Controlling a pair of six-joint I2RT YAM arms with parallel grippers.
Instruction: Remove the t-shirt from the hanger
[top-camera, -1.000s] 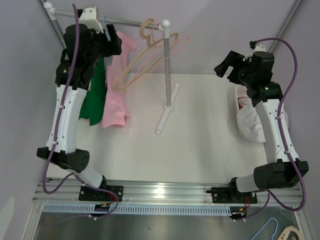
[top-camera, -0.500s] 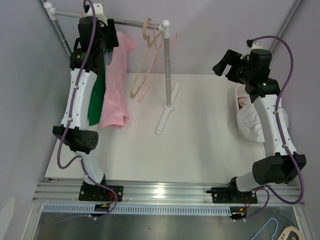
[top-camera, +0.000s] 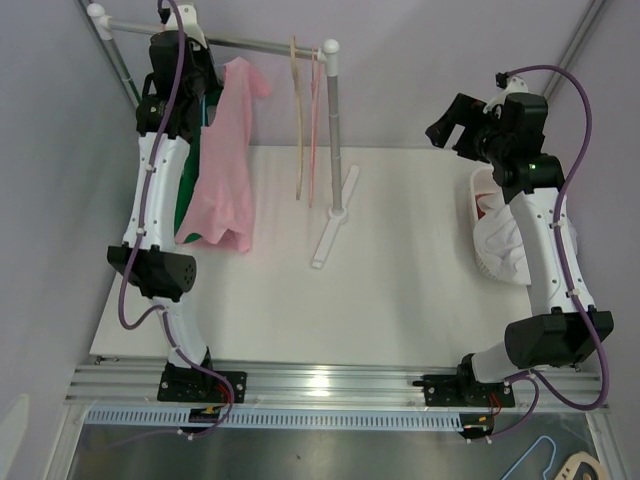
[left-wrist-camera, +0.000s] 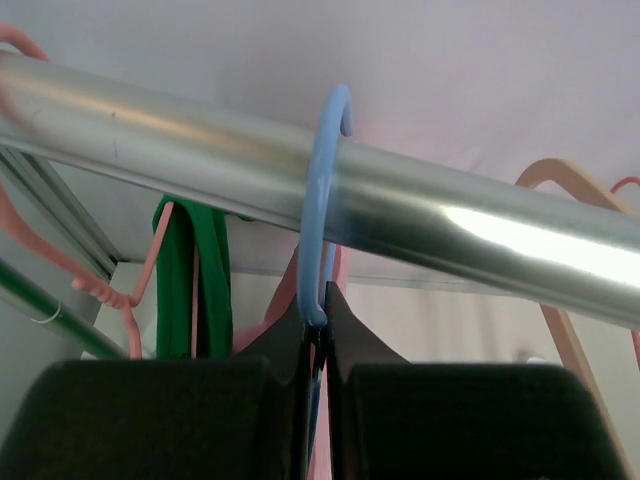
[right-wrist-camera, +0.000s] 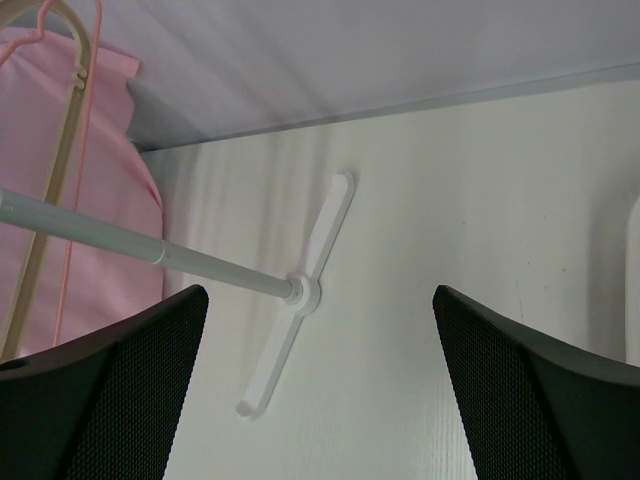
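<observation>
Left hand pinching blue hanger hook on rail — right hand spread wide.

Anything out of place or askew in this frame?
Two things. The pink t-shirt hangs slanted from the metal rail, next to the left hand shut on the blue plastic hanger hook. Two loose hangers, blue and beige, lie off the white table, bottom right.
</observation>
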